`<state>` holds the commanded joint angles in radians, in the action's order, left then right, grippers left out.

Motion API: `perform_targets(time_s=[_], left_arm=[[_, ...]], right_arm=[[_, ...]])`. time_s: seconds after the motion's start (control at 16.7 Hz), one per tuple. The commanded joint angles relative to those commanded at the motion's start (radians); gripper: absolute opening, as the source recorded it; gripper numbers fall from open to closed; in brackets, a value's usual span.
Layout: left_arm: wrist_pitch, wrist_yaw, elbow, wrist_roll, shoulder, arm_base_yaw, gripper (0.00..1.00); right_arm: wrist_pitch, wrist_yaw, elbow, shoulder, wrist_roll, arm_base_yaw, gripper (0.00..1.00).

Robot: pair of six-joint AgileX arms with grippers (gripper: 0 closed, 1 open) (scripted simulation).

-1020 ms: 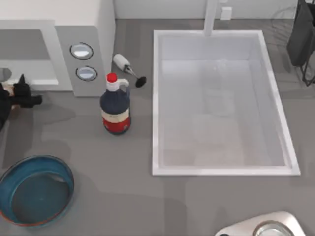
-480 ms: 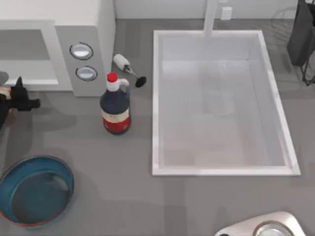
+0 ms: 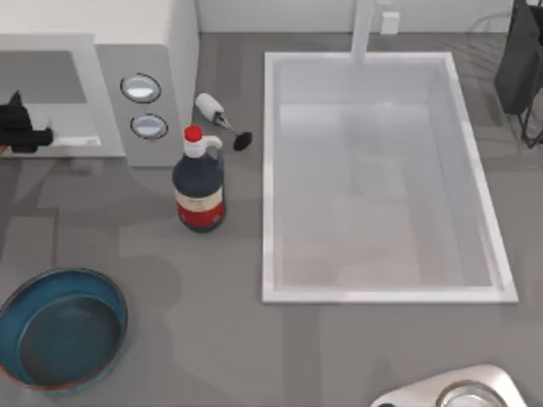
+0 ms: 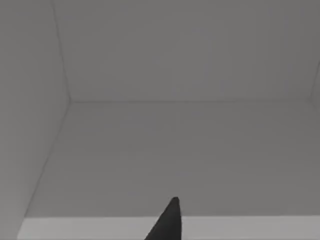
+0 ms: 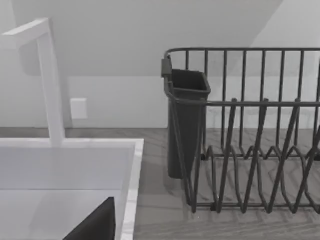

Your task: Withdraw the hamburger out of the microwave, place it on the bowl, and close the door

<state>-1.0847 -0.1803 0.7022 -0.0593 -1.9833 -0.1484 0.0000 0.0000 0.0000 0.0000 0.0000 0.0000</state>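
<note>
From above, our left gripper (image 3: 21, 134) sits at the far left edge, at the mouth of the microwave (image 3: 144, 51); we cannot tell how its fingers stand. The bowl (image 3: 59, 326) rests on the grey surface (image 3: 212, 339) at the lower left, well apart from the microwave. A dark bottle (image 3: 199, 182) with a red cap stands just in front of the control panel; its label is red and white, with no writing we can read. A small white and black tool (image 3: 222, 121) lies behind it, beside the sink (image 3: 377, 178).

The left wrist view looks into the microwave's bare grey inside (image 4: 175, 150), with one dark fingertip (image 4: 167, 222) showing.

The right wrist view shows the faucet (image 5: 50, 80) and a dark dish rack (image 5: 250, 130).
</note>
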Motion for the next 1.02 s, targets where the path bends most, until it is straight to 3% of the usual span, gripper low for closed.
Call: perform_targets(time_s=[0.24, 0.66, 0.84, 1.02], left_arm=[[0.119, 0.001, 0.002, -0.001, 0.116, -0.001, 0.00], [0.135, 0.005, 0.006, 0.007, 0.122, 0.002, 0.00], [0.223, 0.036, 0.049, 0.096, 0.127, 0.025, 0.00], [0.408, 0.097, 0.131, 0.284, 0.133, 0.075, 0.00]], right_arm=[[0.000, 0.000, 0.000, 0.000, 0.000, 0.000, 1.00], [0.000, 0.000, 0.000, 0.000, 0.000, 0.000, 1.00], [0.000, 0.000, 0.000, 0.000, 0.000, 0.000, 1.00], [0.000, 0.000, 0.000, 0.000, 0.000, 0.000, 1.00]])
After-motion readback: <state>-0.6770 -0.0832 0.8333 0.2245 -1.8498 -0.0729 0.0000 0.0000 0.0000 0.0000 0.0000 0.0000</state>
